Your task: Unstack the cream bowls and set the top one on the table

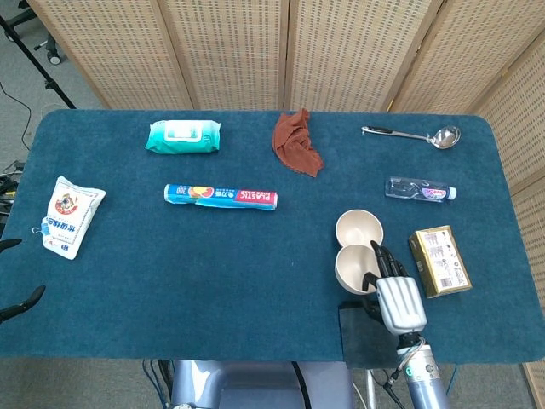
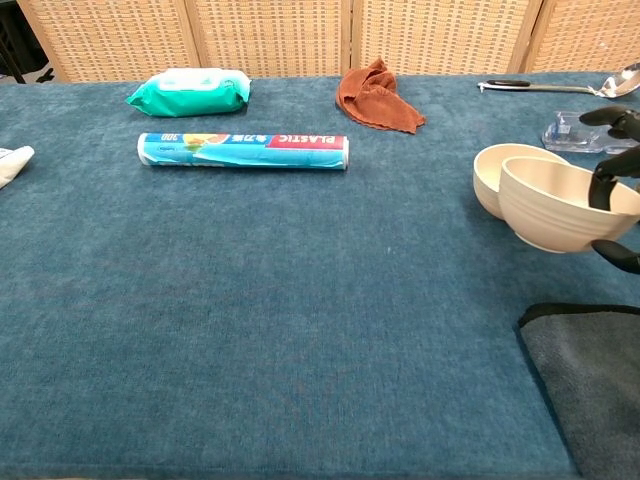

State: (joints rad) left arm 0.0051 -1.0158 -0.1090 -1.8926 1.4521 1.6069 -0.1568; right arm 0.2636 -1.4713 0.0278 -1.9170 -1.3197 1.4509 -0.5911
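From overhead, the right hand point(image 1: 394, 294) sits at the lower right of the frame, its dark fingers point(image 1: 382, 259) hooked over the rim of the near cream bowl point(image 1: 355, 267), grasping it. That bowl lies just below the second cream bowl point(image 1: 358, 228), their rims about touching. A tan box point(image 1: 439, 261) lies to the right, a dark cloth point(image 1: 366, 334) at the table's bottom edge. Only two dark fingertips of the left hand point(image 1: 21, 302) show at the left edge, spread apart; it is open and empty.

From the chest camera, the held bowl point(image 2: 560, 204) is at the right edge, overlapping the other bowl point(image 2: 497, 175) behind it; whether it rests on the blue table point(image 2: 300, 300) is unclear.
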